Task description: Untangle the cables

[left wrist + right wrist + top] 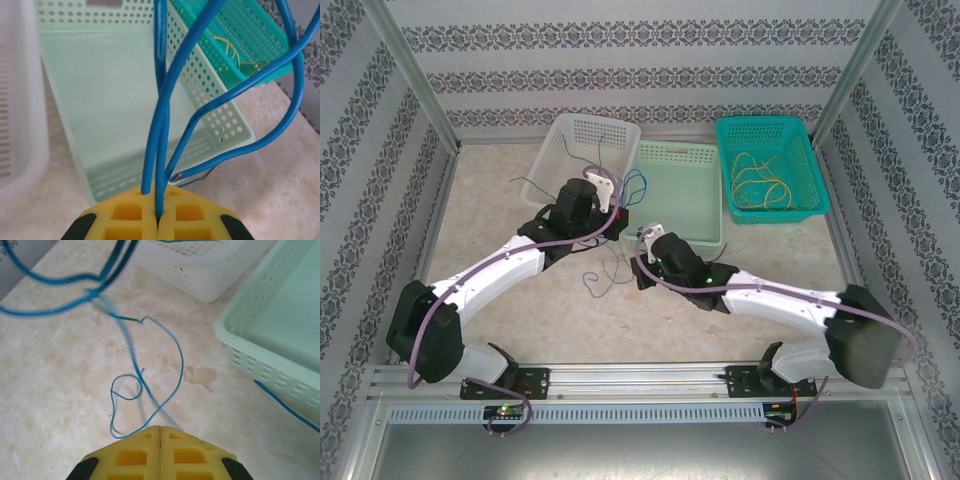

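Mid-frame above the table [500, 300], the left gripper [159, 217] pinches the blue cables [161, 130], which rise straight from its pads. The right gripper [160, 432] (lower in the top view) looks closed beside one blurred strand [130, 347] running up-left to the tangle.

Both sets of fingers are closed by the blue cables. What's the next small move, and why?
Probably open the right fingers and move them toward the left. They look shut beside a blue strand that trails over the table, while the left fingers pinch the looped blue cables aloft; they need to open to take that strand.
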`<state>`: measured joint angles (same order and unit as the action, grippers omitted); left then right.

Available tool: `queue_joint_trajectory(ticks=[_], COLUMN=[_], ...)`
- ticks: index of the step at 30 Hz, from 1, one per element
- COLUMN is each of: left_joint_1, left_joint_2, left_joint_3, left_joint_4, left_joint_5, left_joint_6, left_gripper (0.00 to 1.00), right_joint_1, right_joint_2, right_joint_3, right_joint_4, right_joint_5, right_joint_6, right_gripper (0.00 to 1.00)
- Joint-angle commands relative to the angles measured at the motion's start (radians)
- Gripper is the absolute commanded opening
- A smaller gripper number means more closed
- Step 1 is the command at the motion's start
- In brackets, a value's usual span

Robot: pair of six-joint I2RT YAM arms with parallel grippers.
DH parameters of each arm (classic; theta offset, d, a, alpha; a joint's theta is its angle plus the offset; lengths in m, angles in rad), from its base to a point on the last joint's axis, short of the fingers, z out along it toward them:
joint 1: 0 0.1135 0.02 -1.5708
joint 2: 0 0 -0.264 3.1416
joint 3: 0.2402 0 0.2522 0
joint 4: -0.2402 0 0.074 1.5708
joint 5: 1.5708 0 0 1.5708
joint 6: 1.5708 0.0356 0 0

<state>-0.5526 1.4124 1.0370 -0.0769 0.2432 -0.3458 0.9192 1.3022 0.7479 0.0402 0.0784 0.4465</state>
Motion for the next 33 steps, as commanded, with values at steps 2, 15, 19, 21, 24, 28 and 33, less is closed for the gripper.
queue_joint_trajectory(ticks=[2,15,19,21,24,28,33], left_joint_1=[0.021,0.027,0.028,0.028,0.027,0.027,0.027], left_joint_2=[-0.029,-0.006,-0.023,-0.031,-0.037,-0.045,-0.047], left_joint_3=[-0.003,0.009,0.006,0.002,0.000,-0.007,-0.002], left_joint_4=[0.007,0.039,0.025,0.021,0.012,0.021,0.021], left_joint_5=[0.020,0.103,0.101,0.101,0.104,0.106,0.101], left_joint_6=[-0.016,-0.087,-0.088,-0.086,-0.085,-0.093,-0.094], left_gripper=[0.03,0.04,0.04,0.05,0.05,0.05,0.05], right_joint_1=[0.004,-0.012,-0.001,0.001,0.000,-0.015,-0.035], right_joint_2=[-0.132,-0.192,-0.037,0.021,0.077,0.134,0.232], right_joint_3=[-0.067,-0.112,-0.048,-0.009,0.034,0.072,0.139], right_joint_4=[-0.073,0.033,0.120,0.138,0.162,0.181,0.180], right_joint_5=[0.058,0.036,-0.005,-0.014,-0.019,-0.049,-0.078], right_joint_6=[0.010,-0.059,-0.116,-0.150,-0.188,-0.213,-0.207], right_gripper=[0.00,0.62,0.73,0.75,0.76,0.77,0.71])
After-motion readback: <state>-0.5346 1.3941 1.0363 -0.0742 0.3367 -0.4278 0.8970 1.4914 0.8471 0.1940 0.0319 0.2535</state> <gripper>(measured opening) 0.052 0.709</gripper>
